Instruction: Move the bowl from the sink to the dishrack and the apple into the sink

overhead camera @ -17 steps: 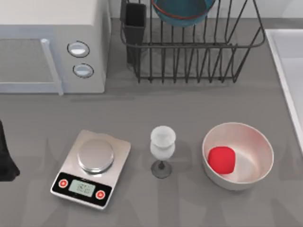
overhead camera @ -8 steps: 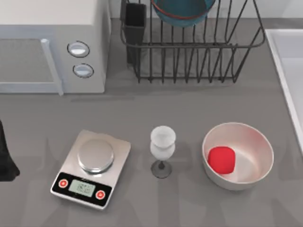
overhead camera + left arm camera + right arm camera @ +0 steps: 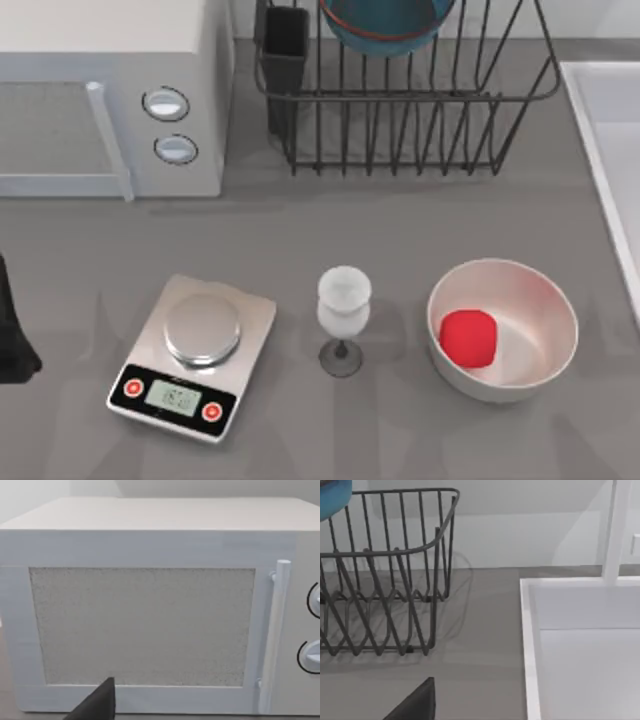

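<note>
The teal-blue bowl (image 3: 385, 22) with its orange-red rim stands among the bars of the black dishrack (image 3: 400, 110) at the back; a corner of the bowl (image 3: 332, 497) also appears in the right wrist view beside the dishrack (image 3: 385, 580). The red apple (image 3: 468, 338) lies inside a cream-white bowl (image 3: 545, 300) at the front right. The sink (image 3: 610, 130) runs along the right edge, and its rim (image 3: 530, 630) is close in the right wrist view. My left arm (image 3: 12, 335) rests at the left edge. A dark part of the left gripper (image 3: 97, 707) faces the microwave, and a dark part of the right gripper (image 3: 415, 702) points between dishrack and sink.
A white microwave (image 3: 100, 90) fills the back left corner. A kitchen scale (image 3: 195, 355) and a frosted wine glass (image 3: 343, 315) stand at the front middle. A dark utensil cup (image 3: 285, 45) sits at the rack's left corner. A white faucet post (image 3: 615, 530) rises behind the sink.
</note>
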Controlling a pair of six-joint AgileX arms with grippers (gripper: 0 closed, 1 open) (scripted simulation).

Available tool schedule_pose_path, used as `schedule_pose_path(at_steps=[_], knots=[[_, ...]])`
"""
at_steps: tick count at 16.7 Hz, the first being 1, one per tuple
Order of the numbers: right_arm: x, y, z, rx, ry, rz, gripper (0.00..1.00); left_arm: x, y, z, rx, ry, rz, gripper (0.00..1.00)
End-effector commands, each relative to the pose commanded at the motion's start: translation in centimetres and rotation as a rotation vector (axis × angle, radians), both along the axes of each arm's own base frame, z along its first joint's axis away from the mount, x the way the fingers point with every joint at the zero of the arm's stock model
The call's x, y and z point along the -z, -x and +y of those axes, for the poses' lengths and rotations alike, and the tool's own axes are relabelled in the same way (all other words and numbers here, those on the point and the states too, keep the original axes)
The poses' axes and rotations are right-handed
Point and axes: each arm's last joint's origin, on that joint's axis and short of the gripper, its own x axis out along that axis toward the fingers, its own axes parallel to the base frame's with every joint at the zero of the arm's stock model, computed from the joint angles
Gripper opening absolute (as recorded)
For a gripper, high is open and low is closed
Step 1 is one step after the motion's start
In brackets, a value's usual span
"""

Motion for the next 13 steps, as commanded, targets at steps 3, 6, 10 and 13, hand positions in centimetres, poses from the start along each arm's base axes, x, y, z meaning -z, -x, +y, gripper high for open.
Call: schedule_pose_path(at_steps=[3,6,10,13], knots=[[-2.4,-0.9,1.2,-0.073,-0.057,0.168,1.00,0.0,0.0,0.0,0.000,0.000,0.000,1.00],[-5.1,-2.9,3.1,-0.140,-0.102,0.389,1.00,0.0,0.0,0.0,0.000,0.000,0.000,1.00],[-7.2,-7.1,7.0,-0.173,-0.110,0.732,1.00,0.0,0.0,0.0,0.000,0.000,0.000,1.00],[-6.9,-10.6,10.8,-0.147,-0.070,0.991,1.00,0.0,0.0,0.0,0.000,0.000,0.000,1.00]])
